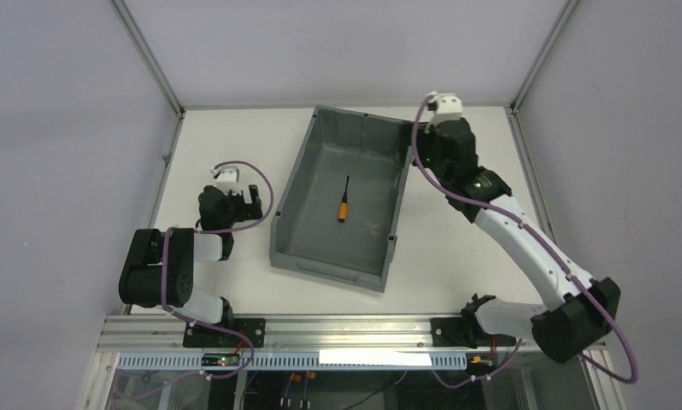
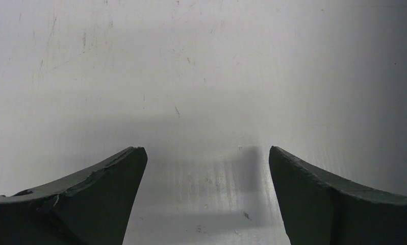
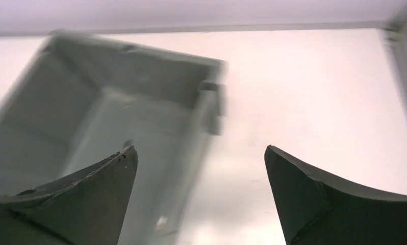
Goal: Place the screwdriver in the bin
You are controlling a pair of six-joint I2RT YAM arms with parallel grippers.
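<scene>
The screwdriver (image 1: 343, 205), with its orange handle and thin black shaft, lies flat on the floor of the dark grey bin (image 1: 327, 264), near the middle. My right gripper (image 1: 430, 152) hangs open over the bin's far right wall and holds nothing. In the right wrist view my right gripper (image 3: 200, 150) has its fingers wide apart over that wall, the bin (image 3: 140, 97) looks blurred, and the screwdriver is out of view. My left gripper (image 1: 242, 195) rests open over the table left of the bin. The left wrist view shows only bare table between the fingers of my left gripper (image 2: 206, 153).
The bin stands slightly skewed in the middle of a white table (image 1: 457, 256). Grey enclosure walls (image 1: 64, 128) close off the left, back and right sides. Purple cables run along both arms. A metal rail (image 1: 338, 329) carries the arm bases at the near edge.
</scene>
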